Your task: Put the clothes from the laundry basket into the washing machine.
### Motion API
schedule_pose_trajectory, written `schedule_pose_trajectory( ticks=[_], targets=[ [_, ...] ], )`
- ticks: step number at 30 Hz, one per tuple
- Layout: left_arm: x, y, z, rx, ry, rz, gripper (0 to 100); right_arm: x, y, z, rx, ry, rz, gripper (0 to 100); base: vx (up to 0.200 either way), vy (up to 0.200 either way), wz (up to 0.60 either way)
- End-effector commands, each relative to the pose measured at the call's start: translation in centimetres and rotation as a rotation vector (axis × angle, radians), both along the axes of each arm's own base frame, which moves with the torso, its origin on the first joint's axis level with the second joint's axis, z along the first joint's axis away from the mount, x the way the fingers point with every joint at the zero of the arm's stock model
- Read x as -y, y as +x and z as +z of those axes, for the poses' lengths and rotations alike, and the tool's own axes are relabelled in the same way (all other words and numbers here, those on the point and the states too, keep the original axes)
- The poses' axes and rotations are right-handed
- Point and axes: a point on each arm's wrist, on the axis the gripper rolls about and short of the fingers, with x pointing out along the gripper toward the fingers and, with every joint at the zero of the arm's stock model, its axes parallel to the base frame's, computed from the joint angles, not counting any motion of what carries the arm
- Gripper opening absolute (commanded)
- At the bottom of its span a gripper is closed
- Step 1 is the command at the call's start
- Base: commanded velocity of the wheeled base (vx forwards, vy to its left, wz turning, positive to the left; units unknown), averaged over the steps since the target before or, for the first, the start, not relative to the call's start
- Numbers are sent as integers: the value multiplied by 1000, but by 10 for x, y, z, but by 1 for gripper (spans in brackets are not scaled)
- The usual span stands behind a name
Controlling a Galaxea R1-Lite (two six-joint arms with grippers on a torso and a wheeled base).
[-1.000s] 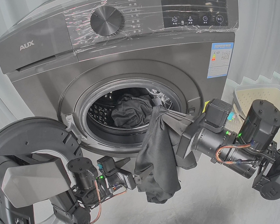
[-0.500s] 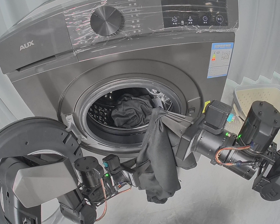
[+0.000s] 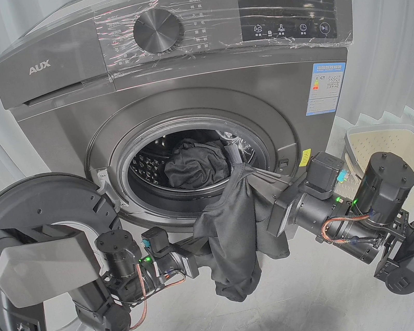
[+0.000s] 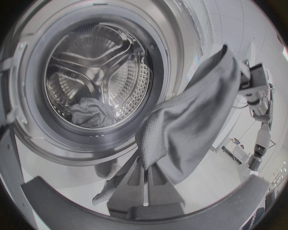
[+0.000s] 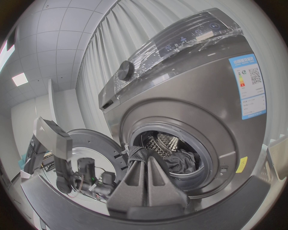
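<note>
Left pincer (image 4: 146,172), right pincer (image 5: 146,164) grip garment (image 3: 233,238) at blue-labelled washing machine (image 3: 179,99).

The door (image 3: 34,204) stands open left of the washer (image 3: 102,108); the basket (image 3: 397,140) sits at its right. A bundle (image 3: 193,163) lies in the drum (image 3: 149,165). Before the opening hangs a garment (image 3: 232,232) — right claw (image 5: 147,167) at its top, left claw (image 4: 146,176) lower, seemingly at its left edge.

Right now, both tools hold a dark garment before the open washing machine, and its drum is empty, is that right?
The drum is not empty: the left wrist view shows another dark garment lying inside. The rest is right.
</note>
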Motion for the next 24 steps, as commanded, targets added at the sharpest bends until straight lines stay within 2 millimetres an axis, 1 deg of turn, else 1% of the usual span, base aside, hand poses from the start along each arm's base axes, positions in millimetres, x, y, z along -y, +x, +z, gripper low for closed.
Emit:
schedule_pose_trajectory(
  ticks=[1,5,6,7,9,13,17,18,21,23,24],
  targets=[
    [-21,-22,41,61,-26,26,0,14,5,-11,-46,-21,-40,0,0,0,0],
    [-33,-45,62,89,-37,34,0,21,2,-19,-85,-38,-50,0,0,0,0],
    [-35,-47,63,90,-38,35,0,22,2,-20,-90,-42,-53,0,0,0,0],
    [-39,-55,67,94,-34,38,0,26,2,-24,-106,-54,-61,0,0,0,0],
    [-43,-64,68,85,-29,39,0,28,1,-27,-118,-55,-63,0,0,0,0],
    [-49,-71,68,89,-7,48,0,30,2,-27,-136,-35,-70,0,0,0,0],
    [-56,-68,79,140,-20,72,0,37,4,-31,-158,-41,-97,0,0,0,0],
    [-58,-68,86,164,-33,79,0,40,3,-34,-173,-48,-122,0,0,0,0],
    [-63,-72,93,187,-40,95,0,44,1,-44,-207,-73,-140,0,0,0,0],
    [-65,-74,94,190,-41,99,0,44,0,-45,-212,-76,-142,0,0,0,0],
    [-70,-79,98,201,-43,110,0,44,0,-46,-222,-68,-141,0,0,0,0]
  ],
)
